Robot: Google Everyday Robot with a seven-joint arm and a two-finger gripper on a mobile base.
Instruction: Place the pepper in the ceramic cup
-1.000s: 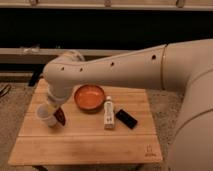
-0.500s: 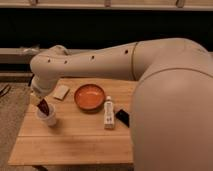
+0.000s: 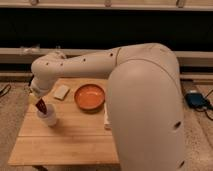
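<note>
The whitish-grey ceramic cup (image 3: pixel 48 116) stands on the left part of the wooden table (image 3: pixel 70 142). The dark red pepper (image 3: pixel 42 106) points down into the cup's mouth, its upper end in my gripper (image 3: pixel 38 101), which hangs just above the cup's left rim. The gripper is shut on the pepper. My white arm reaches from the right across the table to it.
A wide orange bowl (image 3: pixel 90 96) sits at the table's middle back. A pale sponge-like block (image 3: pixel 61 92) lies left of the bowl. A white bottle (image 3: pixel 106 119) lies right of centre, mostly hidden by my arm. Blue object (image 3: pixel 196 99) on the floor at right.
The arm has swung further left and now covers the right side of the table. The gripper has shifted sideways over the cup, with the pepper now pointing down into its mouth.
</note>
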